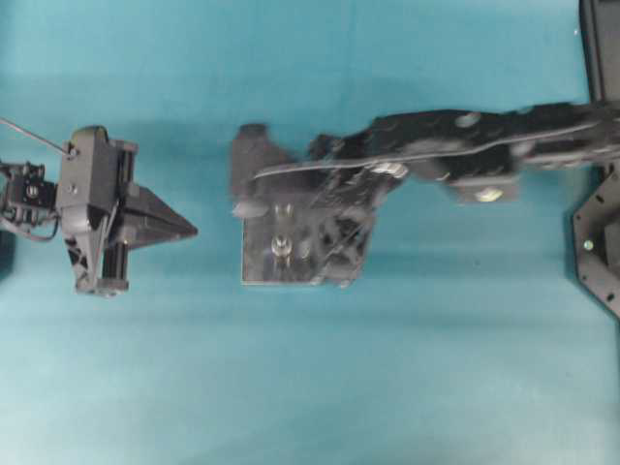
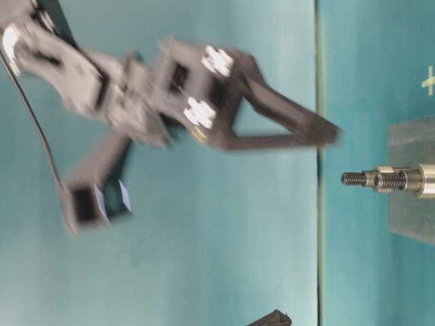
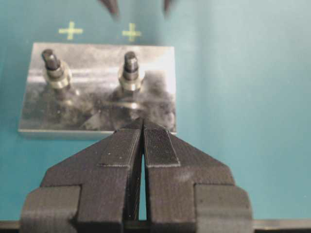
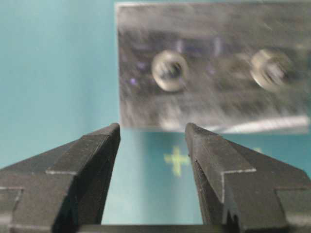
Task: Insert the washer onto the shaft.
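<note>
A: Where's the washer? The right claw (image 4: 153,128) has its black fingers spread apart with nothing between them.

B: I see no loose one on the teal table (image 3: 243,97). The scuffed grey metal plate (image 3: 97,104) carries two threaded steel shafts along its middle. The left shaft (image 3: 50,58) and the right shaft (image 3: 130,60) each wear a silver ring at the foot (image 3: 58,77). One is probably the washer, but I cannot tell which.

A: And the left claw (image 3: 143,121)?

B: Clenched on nothing, tips pressed together, just off the plate's edge away from the yellow crosses.

A: So what makes this step go well?

B: I'd say the right claw, hanging over the plate, should pull straight away from the shafts and not snag a thread. Then check that the ring lies flat, not cocked. The left claw could brace a plate corner if anything needs nudging
</note>
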Action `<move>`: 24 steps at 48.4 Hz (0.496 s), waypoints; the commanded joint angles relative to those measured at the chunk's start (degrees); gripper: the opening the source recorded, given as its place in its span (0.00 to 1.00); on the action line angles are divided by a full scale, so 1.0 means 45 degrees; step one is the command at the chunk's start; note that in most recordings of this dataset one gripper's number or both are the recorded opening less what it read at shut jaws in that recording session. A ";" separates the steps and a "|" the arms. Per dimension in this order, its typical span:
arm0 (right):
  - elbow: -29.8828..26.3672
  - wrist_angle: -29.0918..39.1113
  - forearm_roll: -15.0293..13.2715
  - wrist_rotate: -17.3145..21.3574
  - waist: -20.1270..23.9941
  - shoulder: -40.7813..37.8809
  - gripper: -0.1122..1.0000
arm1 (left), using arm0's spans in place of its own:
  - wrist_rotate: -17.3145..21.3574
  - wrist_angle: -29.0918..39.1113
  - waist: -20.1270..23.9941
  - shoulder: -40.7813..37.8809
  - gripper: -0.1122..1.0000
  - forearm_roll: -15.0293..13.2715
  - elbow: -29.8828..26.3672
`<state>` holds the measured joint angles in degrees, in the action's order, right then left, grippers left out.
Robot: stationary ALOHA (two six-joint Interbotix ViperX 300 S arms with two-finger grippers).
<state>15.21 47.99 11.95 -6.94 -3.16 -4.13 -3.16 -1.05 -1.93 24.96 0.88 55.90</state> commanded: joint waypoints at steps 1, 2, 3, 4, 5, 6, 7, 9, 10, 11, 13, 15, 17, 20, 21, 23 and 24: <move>0.0430 -0.0625 0.0000 0.0117 0.0020 0.1133 0.63 | 0.0059 -0.0137 -0.0020 0.0156 0.10 0.0020 -0.0117; 0.0566 -0.0801 0.0000 0.0117 0.0020 0.1289 0.63 | 0.0059 -0.0137 -0.0020 0.0156 0.10 0.0020 -0.0137; 0.0723 -0.0977 0.0000 0.0117 0.0000 0.1426 0.63 | 0.0078 -0.0156 -0.0020 0.0156 0.10 0.0039 -0.0117; 0.0859 -0.1191 0.0000 0.0137 -0.0020 0.1602 0.63 | 0.0059 -0.0176 -0.0020 0.0156 0.10 0.0039 -0.0117; 0.0996 -0.1426 0.0000 0.0156 -0.0020 0.1738 0.63 | 0.0078 -0.0215 -0.0020 0.0156 0.10 0.0039 -0.0117; 0.1113 -0.1641 -0.0020 0.0156 -0.0020 0.1875 0.63 | 0.0059 -0.0254 -0.0020 0.0156 0.10 0.0039 -0.0117; 0.1250 -0.1875 0.0000 0.0195 -0.0020 0.2012 0.63 | 0.0059 -0.0273 -0.0020 0.0156 0.10 0.0039 -0.0098; 0.1504 -0.2344 0.0000 0.0313 -0.0020 0.2246 0.63 | 0.0059 -0.0313 -0.0020 0.0156 0.10 0.0039 -0.0078; 0.1621 -0.2598 -0.0020 0.0371 -0.0020 0.2344 0.63 | 0.0059 -0.0313 -0.0039 0.0156 0.10 0.0039 -0.0078; 0.1738 -0.2793 -0.0020 0.0410 -0.0020 0.2441 0.63 | 0.0059 -0.0313 -0.0020 0.0156 0.10 0.0039 -0.0078; 0.1934 -0.3164 0.0000 0.0508 -0.0039 0.2598 0.63 | 0.0039 -0.0313 -0.0020 0.0156 0.10 0.0039 -0.0039; 0.2168 -0.3457 0.0000 0.0547 -0.0039 0.2715 0.63 | 0.0039 -0.0313 -0.0020 0.0156 0.10 0.0039 -0.0039; 0.2402 -0.3672 -0.0020 0.0586 -0.0039 0.2793 0.63 | 0.0020 -0.0313 -0.0039 0.0176 0.10 0.0039 -0.0020; 0.2695 -0.3887 -0.0020 0.0645 -0.0039 0.2910 0.63 | 0.0039 -0.0313 -0.0039 0.0176 0.10 0.0039 0.0000; 0.2773 -0.3926 0.0000 0.0684 -0.0039 0.2930 0.63 | 0.0020 -0.0313 -0.0039 0.0176 0.10 0.0039 0.0000; 0.2891 -0.3965 0.0000 0.0762 -0.0039 0.2949 0.63 | 0.0020 -0.0313 -0.0020 0.0176 0.10 0.0039 0.0000; 0.2949 -0.4004 0.0000 0.0801 -0.0039 0.2969 0.63 | 0.0020 -0.0313 -0.0020 0.0176 0.10 0.0020 0.0000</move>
<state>28.39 30.94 11.87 -4.22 -3.25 7.38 -2.99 -1.93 -2.02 25.05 0.88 56.51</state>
